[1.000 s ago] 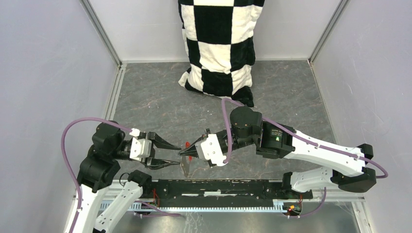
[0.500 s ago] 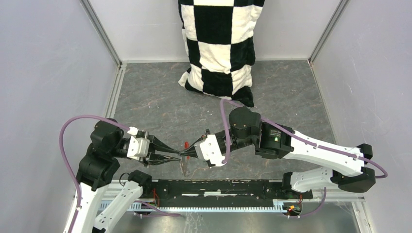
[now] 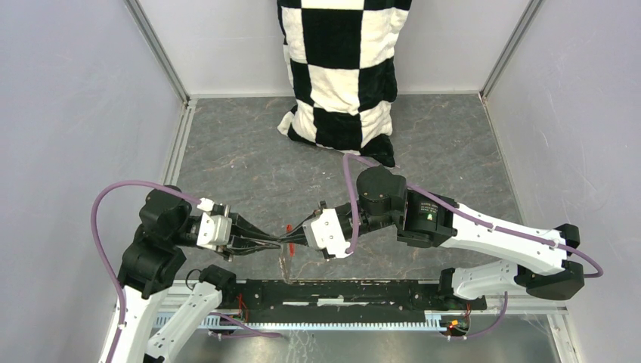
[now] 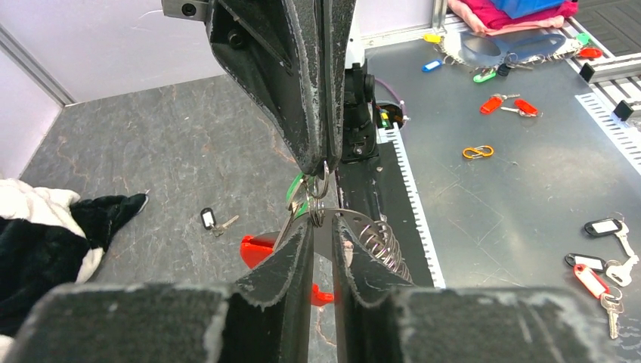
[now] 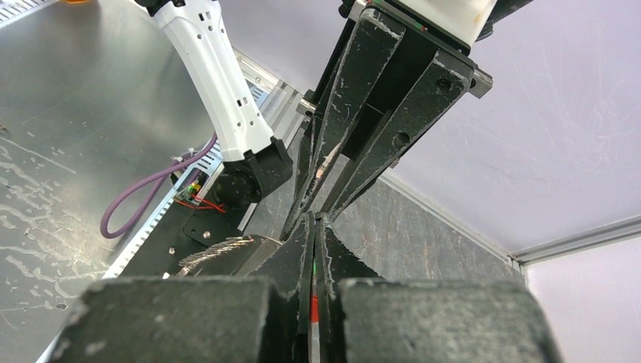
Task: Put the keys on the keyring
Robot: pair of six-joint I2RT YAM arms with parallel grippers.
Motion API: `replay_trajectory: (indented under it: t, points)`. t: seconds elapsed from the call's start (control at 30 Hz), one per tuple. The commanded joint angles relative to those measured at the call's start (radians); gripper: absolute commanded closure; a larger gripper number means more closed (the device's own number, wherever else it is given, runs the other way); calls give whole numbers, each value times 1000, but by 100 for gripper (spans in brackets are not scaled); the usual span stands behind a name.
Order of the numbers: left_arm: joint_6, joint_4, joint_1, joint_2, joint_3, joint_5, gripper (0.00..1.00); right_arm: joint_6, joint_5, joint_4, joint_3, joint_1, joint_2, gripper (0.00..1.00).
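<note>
As the right gripper (image 3: 292,238) clenches the keyring (image 4: 317,204) above the table (image 4: 151,151), red tag (image 4: 257,248) hanging toward 7 o'clock and green-tagged key (image 4: 295,185) at the ring, the left gripper (image 3: 277,242) narrowly flanks it, grip uncertain. The black-tagged key (image 4: 208,219) lies at 9 o'clock.

Bright even light, faint shadows, blurred foreground (wrist views), metal glare

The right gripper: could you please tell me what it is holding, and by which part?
The right gripper is shut on the keyring, apparently pinching its metal ring at the very tips; the red tag hangs below.
</note>
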Motion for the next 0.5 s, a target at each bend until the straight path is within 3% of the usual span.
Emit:
replay_trajectory:
  t: [0.0,0.47]
  points:
    - [10,22,-2,-7,5,-15,80,17,-14,78,1,-4,-28,100]
    - [29,24,-1,-29,3,-46,93,18,-9,76,-1,-7,-22,100]
